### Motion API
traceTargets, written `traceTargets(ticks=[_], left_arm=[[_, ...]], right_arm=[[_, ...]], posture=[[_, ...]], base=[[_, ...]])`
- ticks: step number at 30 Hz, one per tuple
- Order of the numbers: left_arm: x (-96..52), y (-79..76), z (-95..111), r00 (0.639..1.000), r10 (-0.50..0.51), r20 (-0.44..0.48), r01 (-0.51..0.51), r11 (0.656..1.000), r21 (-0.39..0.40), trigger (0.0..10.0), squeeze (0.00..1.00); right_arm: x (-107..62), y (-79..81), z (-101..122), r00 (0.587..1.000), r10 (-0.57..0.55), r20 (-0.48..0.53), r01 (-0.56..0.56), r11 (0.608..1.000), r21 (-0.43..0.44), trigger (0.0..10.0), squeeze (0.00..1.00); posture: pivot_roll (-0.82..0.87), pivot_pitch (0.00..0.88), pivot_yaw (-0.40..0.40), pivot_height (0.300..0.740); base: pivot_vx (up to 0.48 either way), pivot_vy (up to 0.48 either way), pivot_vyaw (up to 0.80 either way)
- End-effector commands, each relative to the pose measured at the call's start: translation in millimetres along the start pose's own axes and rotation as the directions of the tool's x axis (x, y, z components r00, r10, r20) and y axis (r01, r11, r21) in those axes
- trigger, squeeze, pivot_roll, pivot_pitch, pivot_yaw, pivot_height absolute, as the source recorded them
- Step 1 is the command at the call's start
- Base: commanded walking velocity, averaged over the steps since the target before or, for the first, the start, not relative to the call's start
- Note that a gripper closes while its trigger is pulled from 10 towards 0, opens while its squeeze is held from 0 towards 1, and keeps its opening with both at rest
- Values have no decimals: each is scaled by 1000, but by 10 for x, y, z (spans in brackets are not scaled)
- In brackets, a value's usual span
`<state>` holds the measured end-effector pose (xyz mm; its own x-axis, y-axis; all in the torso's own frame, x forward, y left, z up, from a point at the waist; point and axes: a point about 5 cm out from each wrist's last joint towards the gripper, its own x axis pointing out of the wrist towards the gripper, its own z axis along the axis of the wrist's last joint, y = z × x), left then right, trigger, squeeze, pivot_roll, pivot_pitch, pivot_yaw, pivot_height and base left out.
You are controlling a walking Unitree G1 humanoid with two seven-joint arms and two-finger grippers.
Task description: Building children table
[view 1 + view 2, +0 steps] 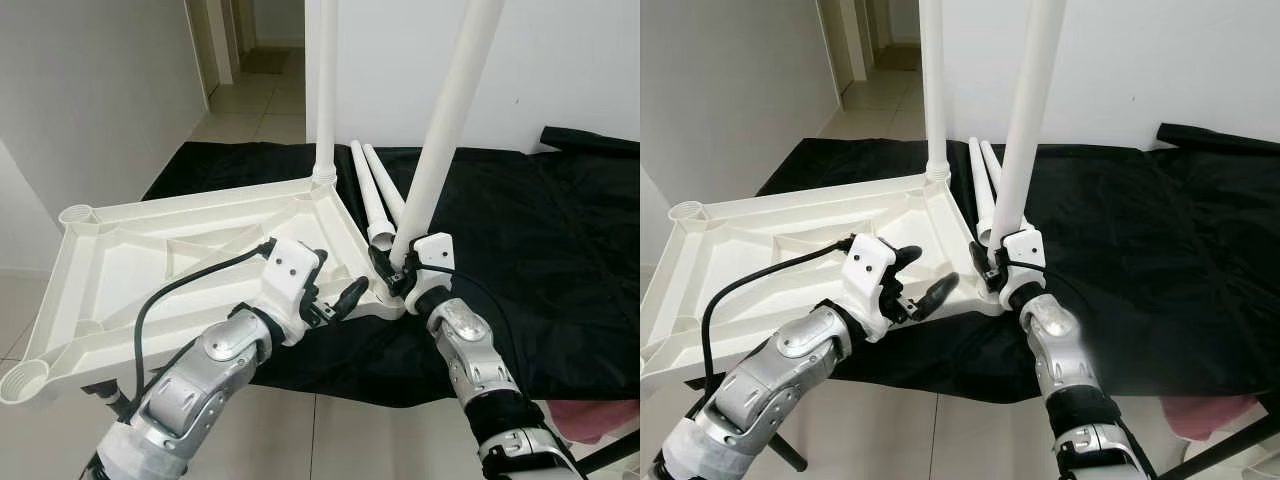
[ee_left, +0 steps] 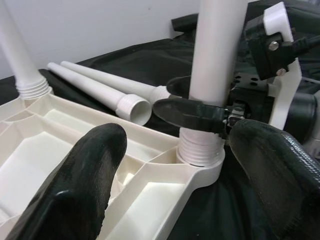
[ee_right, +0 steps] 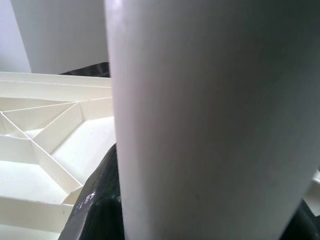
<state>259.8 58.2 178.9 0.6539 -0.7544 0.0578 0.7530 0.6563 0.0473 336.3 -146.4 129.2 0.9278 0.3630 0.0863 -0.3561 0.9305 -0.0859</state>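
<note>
We count four white plastic tube legs: two upright in the upturned white ribbed plastic tabletop (image 1: 150,250), two loose legs (image 1: 378,195) on black cloth (image 1: 540,250). Right end effector (image 1: 392,272) clenched on the near upright leg (image 1: 440,130); left end effector (image 1: 335,285) released, over the tabletop's rim.

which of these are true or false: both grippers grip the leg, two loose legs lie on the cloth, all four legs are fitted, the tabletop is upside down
1. Both grippers grip the leg: false. Only the right gripper is shut on the tilted white plastic leg; the left gripper is open beside the corner socket.
2. Two loose white tapered legs lie on the black cloth: true.
3. All four legs are fitted: false. One upright white leg stands in the far corner; another is being set.
4. The white ribbed plastic tabletop lies underside up: true.
</note>
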Motion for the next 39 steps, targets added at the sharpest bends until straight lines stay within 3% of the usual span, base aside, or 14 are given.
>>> traceTargets(ticks=[1, 9, 14, 21, 28, 31, 39], left_arm=[[8, -13, -4, 999, -36, -13, 36, 999, 0, 10000, 0], [1, -20, -7, 1000, -27, -14, 27, 1000, -2, 10000, 0], [-9, 4, 4, 1000, -10, -13, 10, 1000, 0, 10000, 0], [-4, 6, 11, 1000, -11, -11, 11, 1000, 0, 10000, 0], [11, 16, 18, 1000, -15, -11, 15, 1000, 0, 10000, 0], [19, 6, 25, 1000, -19, -9, 19, 1000, -1, 10000, 0], [24, 13, 30, 1000, -20, -8, 20, 1000, -1, 10000, 0]], right_arm=[[-68, -9, -246, 992, 1, -124, 4, 999, 40, 10000, 0], [-35, 12, -258, 991, 18, -132, -11, 999, 51, 10000, 0], [-195, 170, -287, 998, 63, -7, -64, 998, -14, 10000, 0], [-216, 168, -300, 999, 52, 15, -52, 999, 12, 10000, 0], [-143, 82, -322, 998, 24, -55, -23, 1000, 13, 10000, 0], [-50, 61, -333, 984, 86, -155, -91, 995, -28, 10000, 0], [12, 108, -306, 956, 205, -209, -217, 976, -35, 10000, 0]], posture=[[30, 7, 49, 740], [36, 7, 46, 740], [41, 11, 45, 740], [35, 10, 52, 740], [30, 7, 57, 740], [27, 8, 60, 740], [32, 7, 59, 740]], base=[[0, 0, 0], [0, 0, 0], [0, 0, 0], [0, 0, 0], [0, 0, 0], [0, 0, 0], [0, 0, 0]])
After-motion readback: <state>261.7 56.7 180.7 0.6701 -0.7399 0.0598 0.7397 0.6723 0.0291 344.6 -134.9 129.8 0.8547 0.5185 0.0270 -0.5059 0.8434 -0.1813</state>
